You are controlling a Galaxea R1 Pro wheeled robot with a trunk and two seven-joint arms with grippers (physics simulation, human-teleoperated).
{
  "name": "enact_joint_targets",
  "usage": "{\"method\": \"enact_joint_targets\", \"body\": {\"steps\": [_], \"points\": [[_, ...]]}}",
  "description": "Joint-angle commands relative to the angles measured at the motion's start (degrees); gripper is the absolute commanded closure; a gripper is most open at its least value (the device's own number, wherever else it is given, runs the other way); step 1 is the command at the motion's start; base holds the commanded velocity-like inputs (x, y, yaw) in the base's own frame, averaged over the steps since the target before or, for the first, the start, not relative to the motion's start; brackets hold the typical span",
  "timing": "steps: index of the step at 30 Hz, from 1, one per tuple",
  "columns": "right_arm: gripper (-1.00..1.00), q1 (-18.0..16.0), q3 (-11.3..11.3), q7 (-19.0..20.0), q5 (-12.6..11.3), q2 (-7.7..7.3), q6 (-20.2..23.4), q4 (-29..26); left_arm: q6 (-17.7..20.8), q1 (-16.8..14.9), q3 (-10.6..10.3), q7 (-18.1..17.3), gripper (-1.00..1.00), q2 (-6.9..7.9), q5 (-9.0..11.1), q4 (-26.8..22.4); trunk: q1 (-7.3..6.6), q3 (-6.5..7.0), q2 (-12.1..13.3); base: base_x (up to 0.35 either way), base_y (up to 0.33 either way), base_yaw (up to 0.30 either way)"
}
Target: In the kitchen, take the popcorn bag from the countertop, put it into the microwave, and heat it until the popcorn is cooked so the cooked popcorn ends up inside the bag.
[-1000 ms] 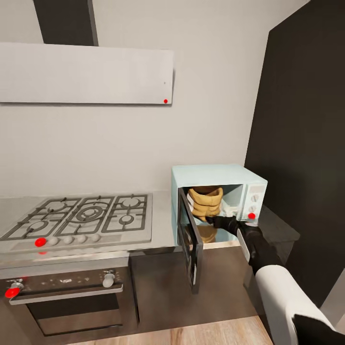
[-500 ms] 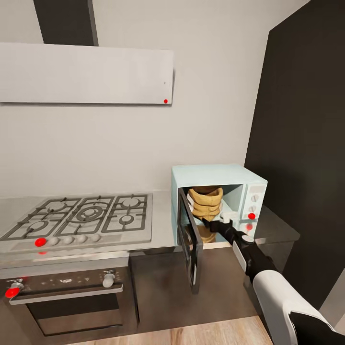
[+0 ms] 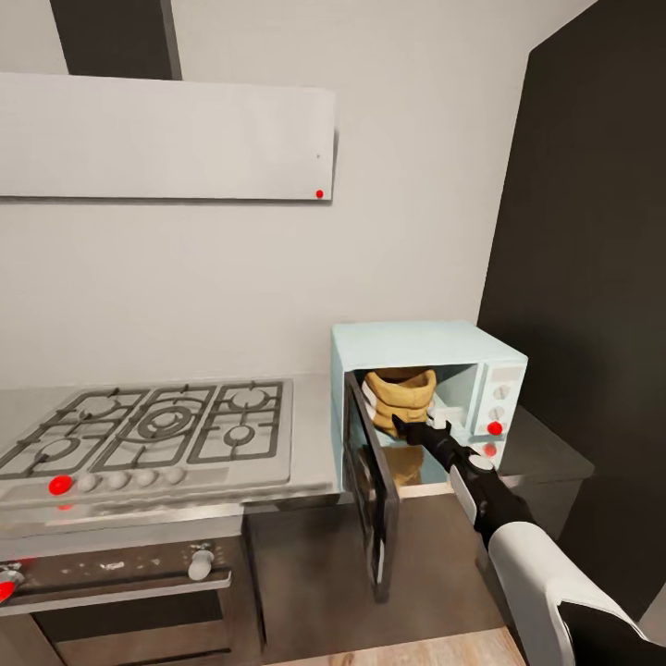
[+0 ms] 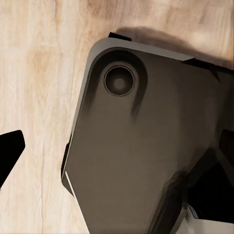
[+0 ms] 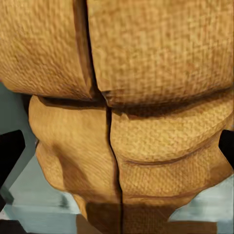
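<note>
1. The bag point(image 3: 400, 400) stands upright inside the open microwave point(image 3: 425, 344), which sits on the counter point(image 3: 310, 435) right of the hob point(image 3: 153, 425).
2. The right jaws point(image 3: 416, 429) are spread open at the cavity mouth, just before the bag's lower side; whether they touch it is unclear.
3. Up close, the bag point(image 5: 131, 112) lies between the dark fingertips point(image 5: 9, 156).
4. The left jaws point(image 4: 7, 158) hang over the wood floor point(image 4: 34, 73); I cannot tell their state.

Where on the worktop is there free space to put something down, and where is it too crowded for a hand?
Bare countertop lies between the gas hob and the microwave, and a darker patch lies right of the microwave. Crowded: the microwave's mouth, where the popcorn bag stands, the right gripper reaches in, and the open door juts forward.
</note>
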Motion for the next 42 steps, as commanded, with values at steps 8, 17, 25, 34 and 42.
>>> {"method": "enact_joint_targets", "body": {"steps": [8,17,25,34,42], "points": [[-1.00,-0.08,-0.56,0.42,0.52,0.08,-0.23,0.04,-0.04,0.03,0.40,0.04,-1.00,-0.01,-0.04,-0.11,0.03,-0.06,-0.03,0.191,0.000,0.000],[-1.00,-0.07,-0.57,0.09,0.52,0.04,-0.23,0.04,0.22,0.03,0.40,0.04,-1.00,-0.01,-0.04,-0.11,0.03,-0.06,-0.03,0.116,0.000,0.000],[-1.00,-0.09,-0.57,0.14,0.55,-0.13,-0.23,0.04,0.21,0.03,0.40,0.04,-1.00,-0.01,-0.04,-0.14,0.03,-0.06,-0.03,0.040,0.000,0.000],[-1.00,-0.08,-0.57,0.16,0.61,-0.53,-0.22,0.04,-0.10,0.03,0.40,0.04,-1.00,-0.05,-0.12,-0.18,0.03,-0.06,-0.03,0.005,0.000,0.000],[-1.00,-0.08,-0.57,0.16,0.61,-0.59,-0.23,0.04,-0.13,0.03,0.40,0.04,-1.00,-0.01,-0.04,-0.15,0.03,-0.06,-0.03,0.201,0.000,0.000]]}}
